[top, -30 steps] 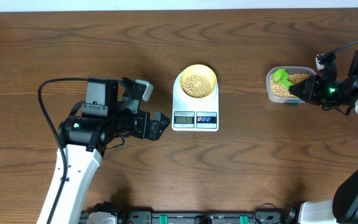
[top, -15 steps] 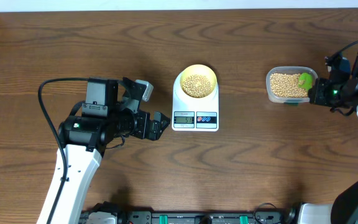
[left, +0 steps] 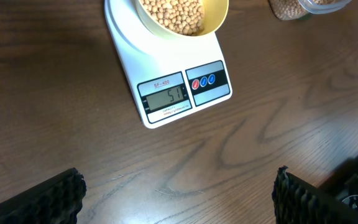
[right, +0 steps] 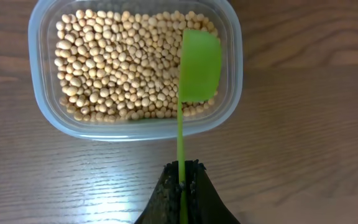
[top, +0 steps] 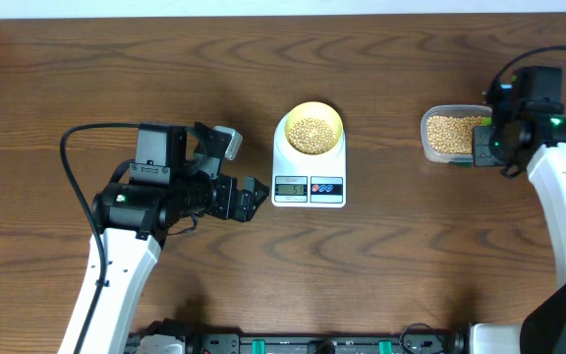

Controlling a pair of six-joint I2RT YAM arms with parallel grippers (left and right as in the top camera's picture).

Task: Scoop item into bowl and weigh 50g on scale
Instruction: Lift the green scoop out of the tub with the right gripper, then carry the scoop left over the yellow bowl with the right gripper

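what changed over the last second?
Right hand, shut on the green scoop, drew it from the clear tub's scale-side end to its far end, and the wrist swung in over that end. Left hand, open, the scale and the yellow bowl stayed put.

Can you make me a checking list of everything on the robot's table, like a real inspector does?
Surface: brown wood-grain table.
Job's things: white scale in the middle, its display reading 51; yellow bowl sits on it, holding beans; clear tub on the right holds more beans.
Clutter: nothing seen.
Tools: left tool open and empty, beside the scale; right tool shut on the handle of the green scoop, scoop head over the tub.
Cables: black cable loops off the left arm.
Surroundings: pale strip along the far edge; dark hardware along the near edge.
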